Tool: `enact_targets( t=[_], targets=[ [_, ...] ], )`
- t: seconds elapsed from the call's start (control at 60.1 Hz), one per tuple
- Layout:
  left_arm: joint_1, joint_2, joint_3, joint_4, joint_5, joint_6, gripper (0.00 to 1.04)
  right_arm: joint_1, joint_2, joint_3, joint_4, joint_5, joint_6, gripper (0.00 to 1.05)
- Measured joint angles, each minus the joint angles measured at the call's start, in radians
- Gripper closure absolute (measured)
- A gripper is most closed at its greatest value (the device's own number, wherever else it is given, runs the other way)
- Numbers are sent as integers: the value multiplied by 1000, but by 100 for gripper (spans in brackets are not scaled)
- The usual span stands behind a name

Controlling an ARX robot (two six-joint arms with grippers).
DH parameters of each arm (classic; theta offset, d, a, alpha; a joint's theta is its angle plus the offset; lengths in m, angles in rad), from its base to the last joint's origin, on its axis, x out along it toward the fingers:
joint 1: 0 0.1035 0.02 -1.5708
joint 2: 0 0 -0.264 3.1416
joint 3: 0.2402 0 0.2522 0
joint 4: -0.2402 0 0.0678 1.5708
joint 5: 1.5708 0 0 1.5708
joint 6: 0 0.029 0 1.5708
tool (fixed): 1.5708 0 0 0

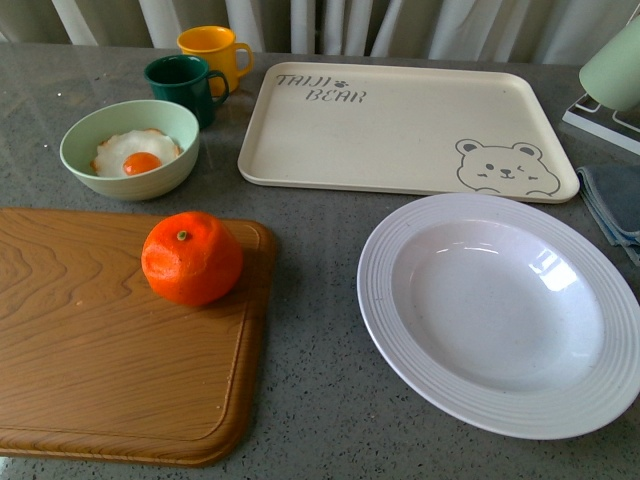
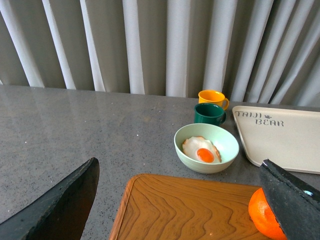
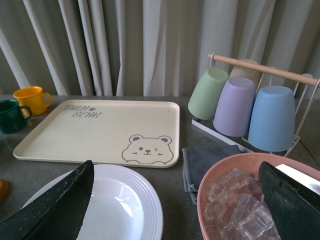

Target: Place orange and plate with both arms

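The fist-sized bright orange fruit (image 1: 191, 258) sits near the far right corner of the rounded brown wooden board (image 1: 90, 350). A bare strip of grey stone counter (image 1: 310, 330) lies between the board's edge and the large white ribbed-rim deep plate (image 1: 375, 290). Just beyond the plate lies the cream rectangular bear tray (image 1: 400, 130). The left gripper (image 2: 179, 170) is spread wide, and one finger (image 2: 292, 200) partly hides the orange. The right gripper (image 3: 175, 170) also gapes, with the plate low between its fingers.

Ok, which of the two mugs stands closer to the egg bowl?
The dark green mug, right behind the pale green bowl; the yellow mug stands further back, partly hidden behind the green one.
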Motion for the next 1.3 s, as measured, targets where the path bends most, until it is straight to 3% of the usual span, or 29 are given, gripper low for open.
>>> enact_targets(
  t=[0.914,1.014,1.081,1.297],
  targets=[
    [0,2,1,-2,-1,-1,9,0,0,0,0,0,0,9],
    [-50,185,105,-232,-72,-40,9,0,0,0,0,0,0,9],
    [-104,373,132,-140,-77,-50,9,0,0,0,0,0,0,9],
    [-126,745,187,187,-53,-57,9,0,0,0,0,0,0,9]
  ],
)
